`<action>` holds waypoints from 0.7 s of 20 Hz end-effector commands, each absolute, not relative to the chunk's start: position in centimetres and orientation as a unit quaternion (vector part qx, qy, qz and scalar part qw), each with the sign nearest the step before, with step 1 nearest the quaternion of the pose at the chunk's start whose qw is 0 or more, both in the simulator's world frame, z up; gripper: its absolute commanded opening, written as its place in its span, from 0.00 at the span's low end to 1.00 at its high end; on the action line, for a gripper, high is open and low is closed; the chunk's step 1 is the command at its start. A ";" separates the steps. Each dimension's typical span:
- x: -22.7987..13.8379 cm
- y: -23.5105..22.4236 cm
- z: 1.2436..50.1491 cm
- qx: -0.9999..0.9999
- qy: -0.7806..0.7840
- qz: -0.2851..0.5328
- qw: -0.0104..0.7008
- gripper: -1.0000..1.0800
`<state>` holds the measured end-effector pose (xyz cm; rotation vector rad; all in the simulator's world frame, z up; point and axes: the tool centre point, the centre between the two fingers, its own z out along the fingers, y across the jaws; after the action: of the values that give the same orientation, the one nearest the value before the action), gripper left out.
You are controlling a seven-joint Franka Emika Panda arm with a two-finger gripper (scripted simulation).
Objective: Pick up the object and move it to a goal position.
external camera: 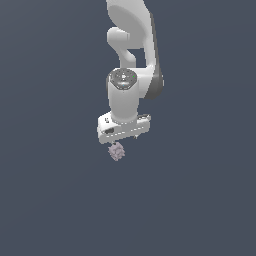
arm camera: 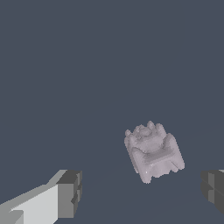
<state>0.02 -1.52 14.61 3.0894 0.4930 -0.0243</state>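
Dark floor, lump point(arm camera: 153, 152) between spread claw point(arm camera: 142, 194) fingers.

The object point(arm camera: 153, 152) was a pale lilac-grey, its knobbly surface shaded darker in the creases — no markings or pattern. The arm point(external camera: 131, 50) was plain white with a dark grey band at one joint, and the end effector point(arm camera: 140, 192) ended in dark grey fingertips point(arm camera: 69, 194) — all against a flat slate-blue ground.
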 end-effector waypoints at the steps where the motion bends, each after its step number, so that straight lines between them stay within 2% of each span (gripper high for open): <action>1: 0.0 -2.1 14.0 0.983 0.185 -0.007 0.006 0.96; 14: 0.0 -4.8 11.5 0.953 0.304 -0.002 0.001 0.96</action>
<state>0.03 -4.61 11.73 3.0008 0.9192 -0.0082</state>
